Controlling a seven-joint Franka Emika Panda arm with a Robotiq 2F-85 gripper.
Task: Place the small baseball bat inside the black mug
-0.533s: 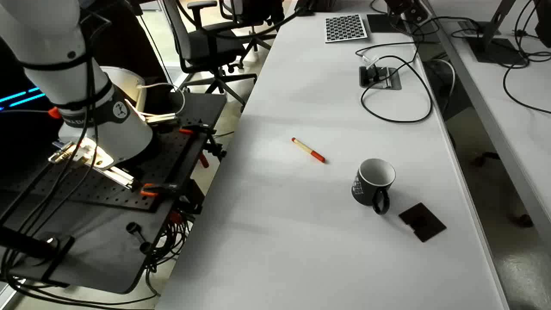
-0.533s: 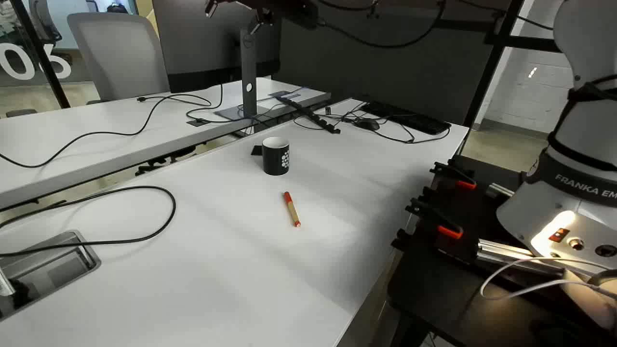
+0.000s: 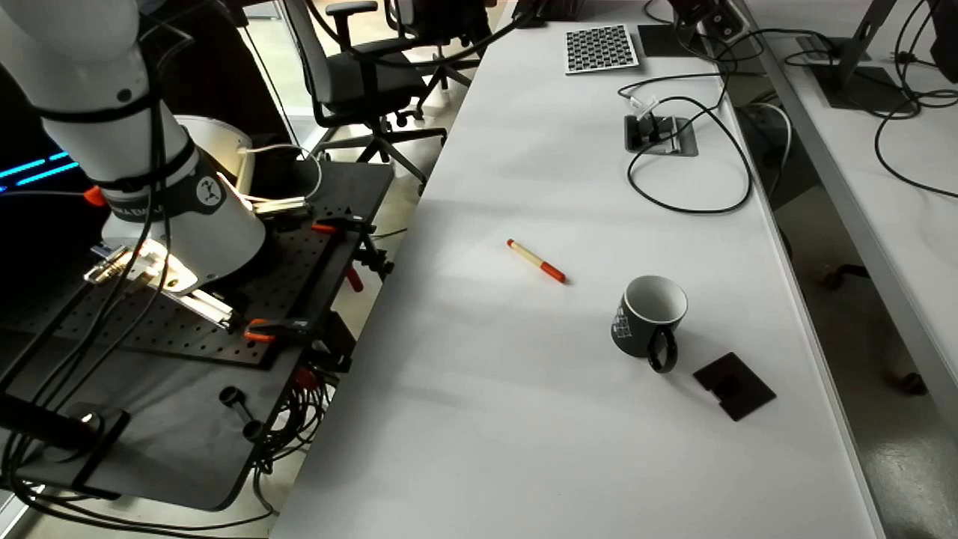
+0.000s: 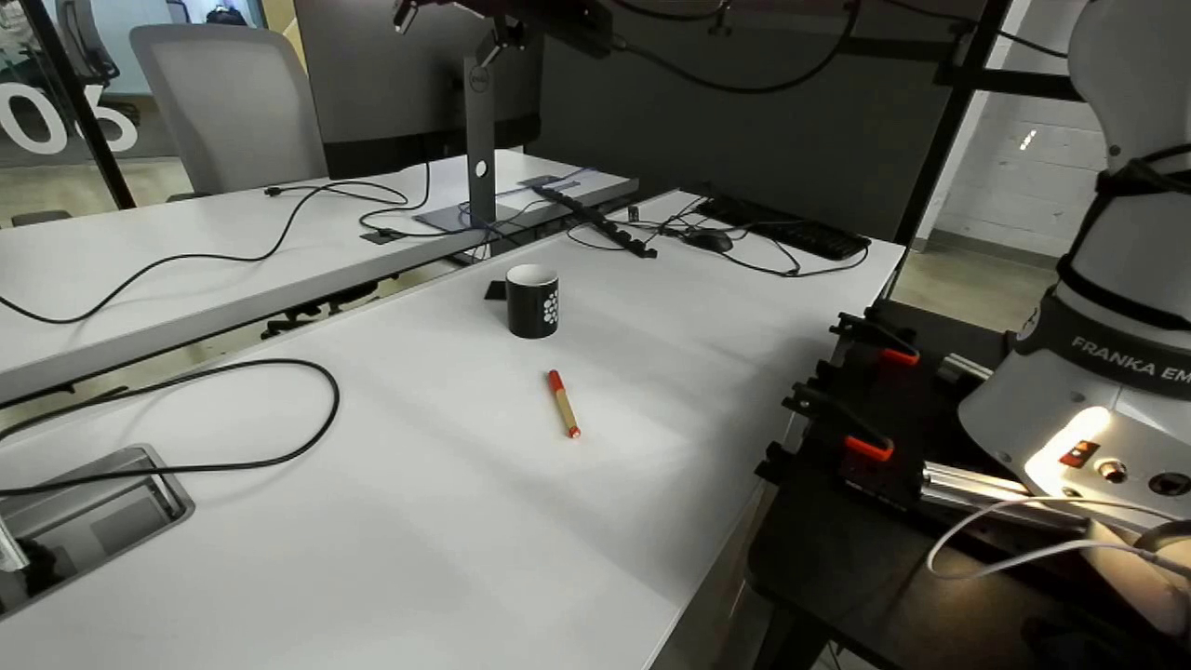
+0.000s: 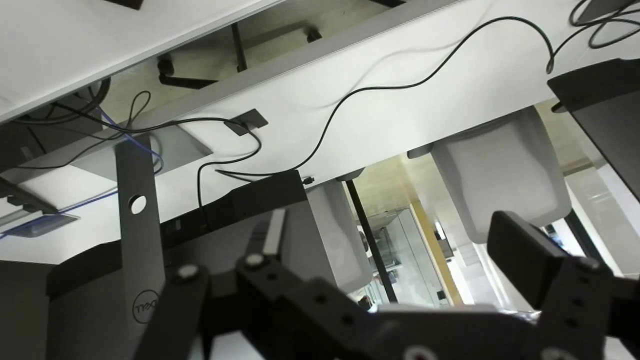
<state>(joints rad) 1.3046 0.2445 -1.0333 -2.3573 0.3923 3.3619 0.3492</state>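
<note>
The small baseball bat (image 3: 537, 261) is a thin stick, red-orange at one end and pale yellowish along the rest with a small red tip. It lies flat on the white table and also shows in an exterior view (image 4: 564, 406). The black mug (image 3: 636, 333) stands upright beside it, nearer the bat's red end, handle on one side and pale inside; it also shows in an exterior view (image 4: 528, 314). My gripper (image 5: 396, 235) is open with nothing between its fingers. It is high above the table at the top of an exterior view (image 4: 447, 35), well away from both.
A flat black square pad (image 3: 735, 385) lies close to the mug. A looped black cable (image 3: 632, 176) and a recessed socket box (image 3: 681, 138) are on the table. A monitor stand (image 4: 479, 140) stands on the neighbouring table. A keyboard (image 4: 782, 226) and mouse (image 4: 709, 240) lie at one end.
</note>
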